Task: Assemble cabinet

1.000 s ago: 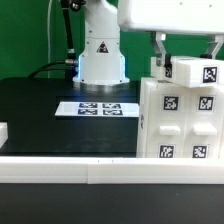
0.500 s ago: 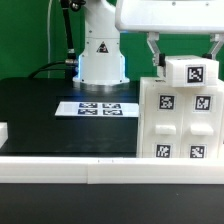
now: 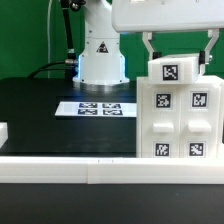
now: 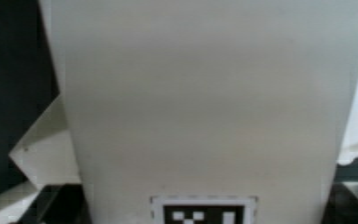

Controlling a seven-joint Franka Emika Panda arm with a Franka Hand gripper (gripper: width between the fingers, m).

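The cabinet [image 3: 180, 125], a large white box with two panels and four tags on its broad face, stands on the black table at the exterior view's right. A smaller white block with marker tags on more than one face sits on top of it. My gripper [image 3: 177, 60] reaches down from above, and its fingers [image 3: 151, 48] flank this block and are shut on it. In the wrist view the white block [image 4: 202, 100] fills almost the whole picture, with a tag [image 4: 202, 213] at one end. The fingertips themselves are mostly hidden.
The marker board [image 3: 100, 108] lies flat mid-table in front of the robot base [image 3: 100, 55]. A white rail [image 3: 70, 172] runs along the table's front edge. A small white part [image 3: 4, 131] shows at the exterior view's left edge.
My gripper and the tagged block have moved toward the exterior view's left along the cabinet's top. The cabinet's face has shifted slightly left as well.
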